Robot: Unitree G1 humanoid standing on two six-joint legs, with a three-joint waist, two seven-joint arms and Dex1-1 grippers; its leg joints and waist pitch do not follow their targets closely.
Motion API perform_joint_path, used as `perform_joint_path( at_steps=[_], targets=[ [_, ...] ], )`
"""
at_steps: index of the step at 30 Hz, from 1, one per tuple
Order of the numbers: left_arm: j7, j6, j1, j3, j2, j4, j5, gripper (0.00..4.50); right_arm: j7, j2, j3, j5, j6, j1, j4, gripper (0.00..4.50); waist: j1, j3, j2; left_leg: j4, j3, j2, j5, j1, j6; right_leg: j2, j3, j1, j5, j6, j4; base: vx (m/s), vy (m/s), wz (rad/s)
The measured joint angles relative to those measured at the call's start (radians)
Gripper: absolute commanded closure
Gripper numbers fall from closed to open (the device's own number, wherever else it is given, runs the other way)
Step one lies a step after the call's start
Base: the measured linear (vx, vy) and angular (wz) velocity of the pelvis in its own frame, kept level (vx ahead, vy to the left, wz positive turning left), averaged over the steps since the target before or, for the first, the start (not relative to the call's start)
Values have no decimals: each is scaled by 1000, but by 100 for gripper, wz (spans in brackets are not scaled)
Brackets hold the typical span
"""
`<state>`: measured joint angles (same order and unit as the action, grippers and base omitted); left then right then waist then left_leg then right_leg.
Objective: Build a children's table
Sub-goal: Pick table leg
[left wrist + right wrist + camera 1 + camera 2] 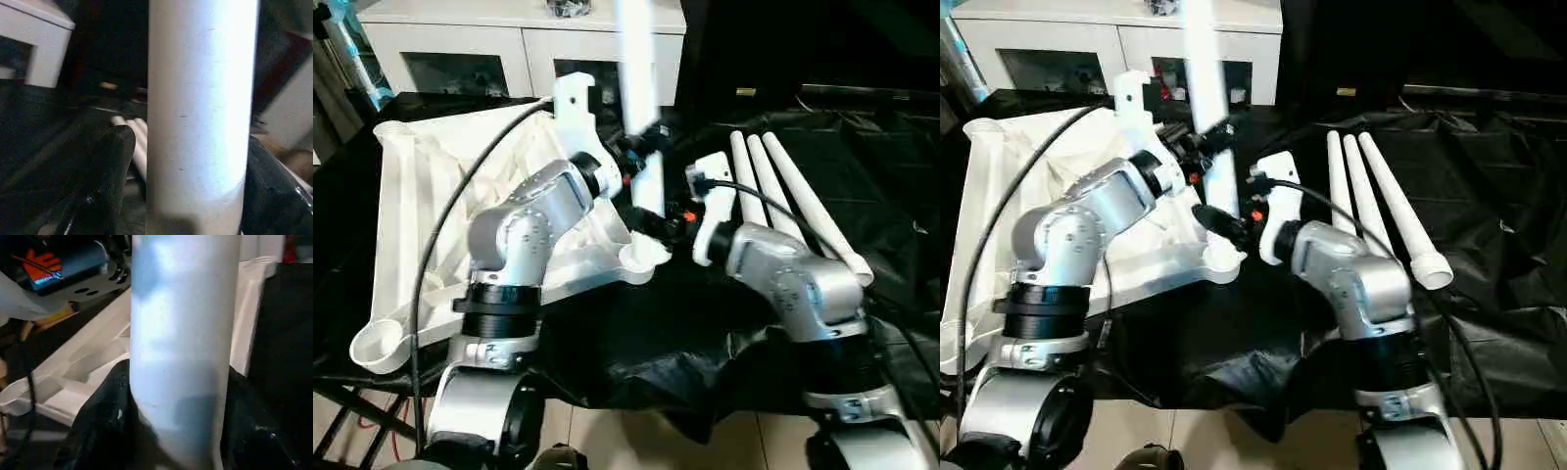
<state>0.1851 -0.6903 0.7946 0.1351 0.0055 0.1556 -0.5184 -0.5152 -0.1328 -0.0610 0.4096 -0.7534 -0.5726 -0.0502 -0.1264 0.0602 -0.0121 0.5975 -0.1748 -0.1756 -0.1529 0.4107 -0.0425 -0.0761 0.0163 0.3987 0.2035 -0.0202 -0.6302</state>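
The children's table top (421, 196) lies underside up on the black-draped work table, to my left. One white leg (636, 78) stands upright in its near right corner socket (641, 257). My left gripper (641, 147) sits around the leg high up; in the left wrist view one finger (110, 166) stands a little off the tube, so this gripper (190, 147) is open. Lower down, just above the socket, my right gripper (653, 223) is shut on the leg, its fingers (107, 416) pressed against both sides. Three more legs (783, 186) lie side by side to the right.
A white cabinet (519, 39) with glass doors stands behind the work table. The black cloth (636, 352) hangs over the near edge, with tiled floor below. A black cable (440, 235) loops over my left arm and across the table top.
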Motion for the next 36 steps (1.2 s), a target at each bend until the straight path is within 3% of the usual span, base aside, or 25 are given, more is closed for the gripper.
perform_joint_path(
  at_steps=[4,7,8,10,15,18,25,29,32,33,36],
  targets=[
    [-60,8,2,18,-32,5,12,187,41,21,-8,-34,6,0,0,257,1,0,0,0,0,0,0,0,0,0,0,0,0,-1,0,0,0,0],
    [-66,8,1,20,-37,4,12,227,55,18,-21,-52,18,0,0,257,2,0,0,0,0,0,0,0,0,0,0,0,-1,-1,0,0,0,0],
    [-63,8,1,21,-40,2,12,227,56,15,-27,-58,22,0,1,201,2,0,0,0,0,0,0,0,0,0,0,0,-1,-2,0,0,0,0],
    [-58,9,1,22,-42,-3,7,242,51,11,-27,-57,22,0,7,187,2,0,0,0,0,0,0,0,0,0,0,0,-1,-2,0,0,0,0],
    [50,11,1,14,-9,9,-19,261,-94,-94,-19,3,16,-1,44,142,-1,0,-2,0,0,0,0,0,0,0,0,0,-1,-2,1,0,0,0],
    [147,9,1,5,29,24,-39,262,-211,-166,19,66,-9,-3,49,119,1,0,-3,0,1,0,0,0,0,0,0,0,-2,-3,1,0,0,0],
    [357,-87,10,24,55,38,-195,262,-379,-261,27,138,-74,-24,48,63,4,0,-5,1,0,0,0,-1,0,0,0,0,-2,-2,0,0,0,0],
    [552,-146,3,-3,115,-4,-274,262,-484,-313,-5,180,-88,-25,50,63,6,0,-5,1,0,0,0,-1,0,0,0,-1,-2,-2,0,0,0,0],
    [600,-158,0,-17,120,-30,-294,262,-529,-322,-25,188,-92,-33,60,63,8,0,-5,1,0,0,0,-1,0,0,0,-1,-2,-1,0,0,0,0],
    [610,-159,-1,-17,120,-34,-301,262,-537,-322,-26,189,-96,-33,66,89,7,0,-5,2,0,0,0,-1,0,0,0,-1,-3,-1,0,0,0,0],
    [629,-159,-4,-16,125,-45,-313,262,-552,-321,-27,208,-110,-39,70,99,7,0,-5,2,0,0,0,-1,0,0,0,-1,-3,0,-1,0,0,0]
  ],
)
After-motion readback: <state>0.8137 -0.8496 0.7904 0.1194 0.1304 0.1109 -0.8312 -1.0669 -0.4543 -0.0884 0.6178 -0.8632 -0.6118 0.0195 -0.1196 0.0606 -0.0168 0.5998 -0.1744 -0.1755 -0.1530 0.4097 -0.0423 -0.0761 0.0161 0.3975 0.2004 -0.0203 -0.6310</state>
